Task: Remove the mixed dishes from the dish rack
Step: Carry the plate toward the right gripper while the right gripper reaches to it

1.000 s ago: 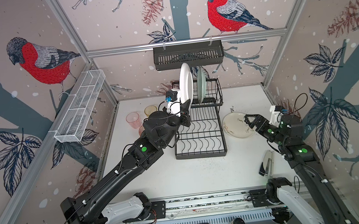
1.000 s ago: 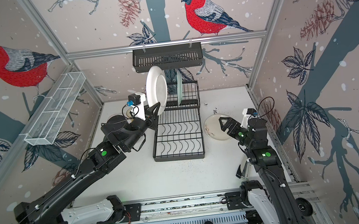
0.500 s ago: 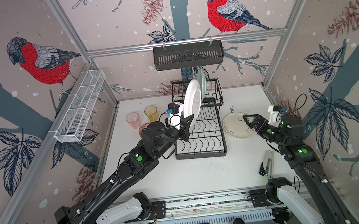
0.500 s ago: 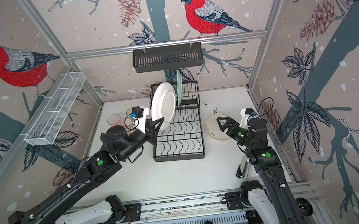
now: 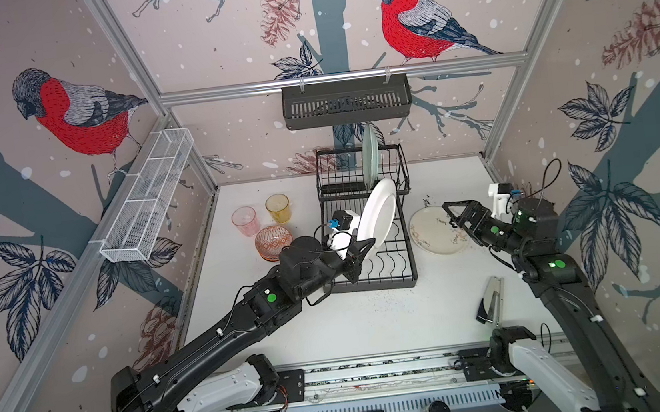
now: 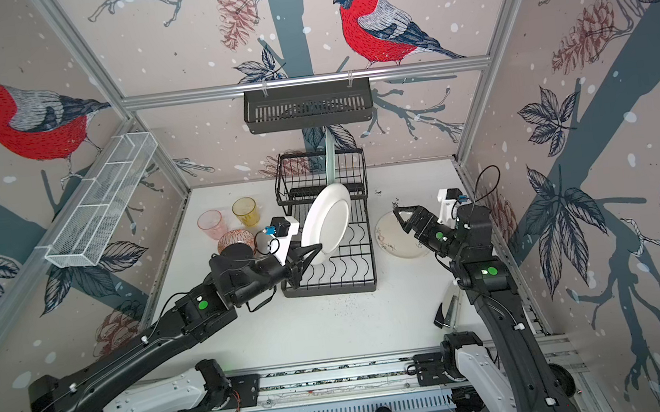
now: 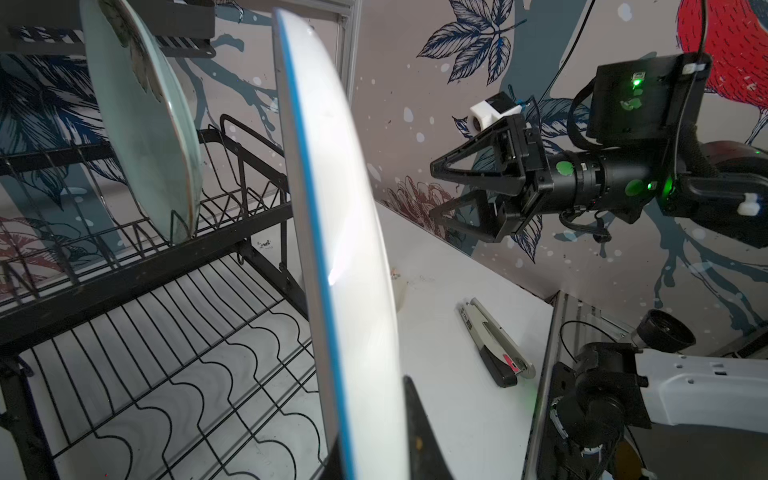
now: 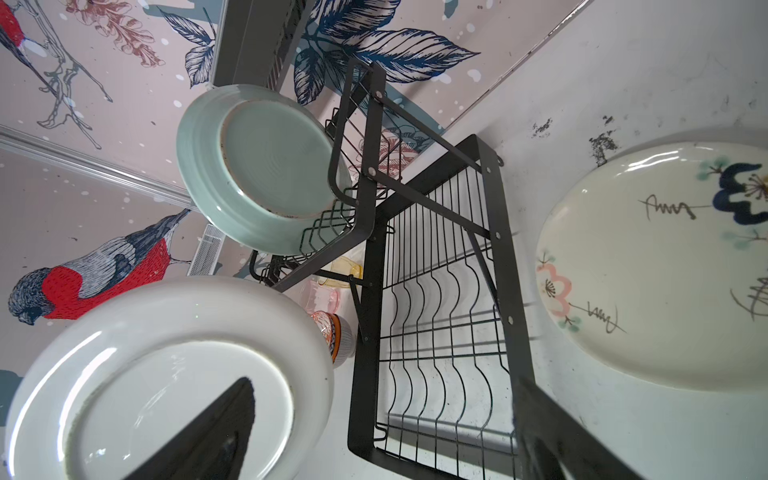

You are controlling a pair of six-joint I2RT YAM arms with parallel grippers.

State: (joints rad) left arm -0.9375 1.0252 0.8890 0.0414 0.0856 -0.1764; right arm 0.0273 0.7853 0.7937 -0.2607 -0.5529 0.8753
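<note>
Well, my table (image 5: 353, 321) has wide bare room in front of the rack (image 5: 410, 248), which stands toward the back wall. My left arm reaches diagonally to the rack's left edge. The left gripper (image 5: 360, 250) is clamped on the lower rim of a white plate (image 5: 379, 214), tilted above the lower tray. A mint plate (image 5: 370, 157) stands upright in the upper basket. My right arm is bent at the right side, with the right gripper (image 5: 449, 214) spread wide and empty over a cream plate (image 5: 431, 234) lying flat just right of the rack. A bowl (image 5: 273, 242), a pink tumbler (image 5: 245, 221) and an amber tumbler (image 5: 278, 208) sit left of it.
</note>
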